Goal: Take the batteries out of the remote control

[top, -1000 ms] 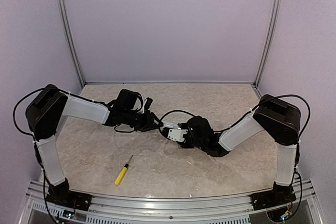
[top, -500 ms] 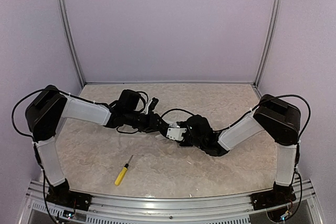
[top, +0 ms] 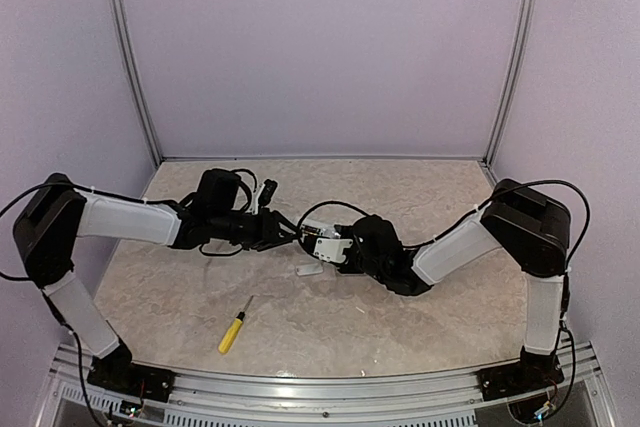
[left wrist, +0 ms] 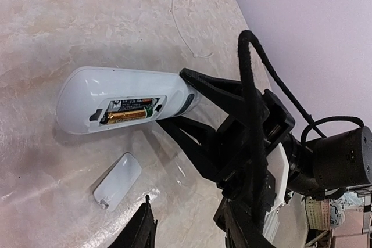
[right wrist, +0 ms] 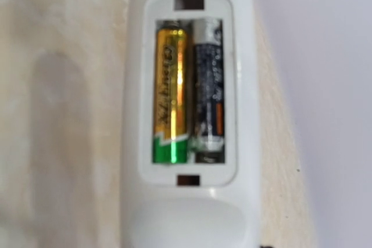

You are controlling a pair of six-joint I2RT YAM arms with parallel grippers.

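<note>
The remote control [left wrist: 116, 100] is a white bar lying low over the table, back face up and its battery bay open. In the bay a brassy-gold battery [right wrist: 171, 108] and a dark battery [right wrist: 209, 97] lie side by side. My right gripper [top: 322, 239] is shut on the remote's end, its black fingers [left wrist: 200, 85] clamping it in the left wrist view. My left gripper [left wrist: 192, 230] is open and empty, just short of the remote [top: 314, 228] on its left. The gold battery [left wrist: 131, 114] also shows in the left wrist view.
The small white cover piece [left wrist: 118, 180] lies loose on the table beside the remote; it also shows in the top view [top: 308, 269]. A yellow-handled screwdriver [top: 235, 327] lies near the front left. The right arm's black cable [left wrist: 250, 85] loops close to my left gripper.
My left arm has drawn back to the left, away from the remote. The white cover now lies on the table below the grippers. The right gripper has shifted slightly with the remote.
</note>
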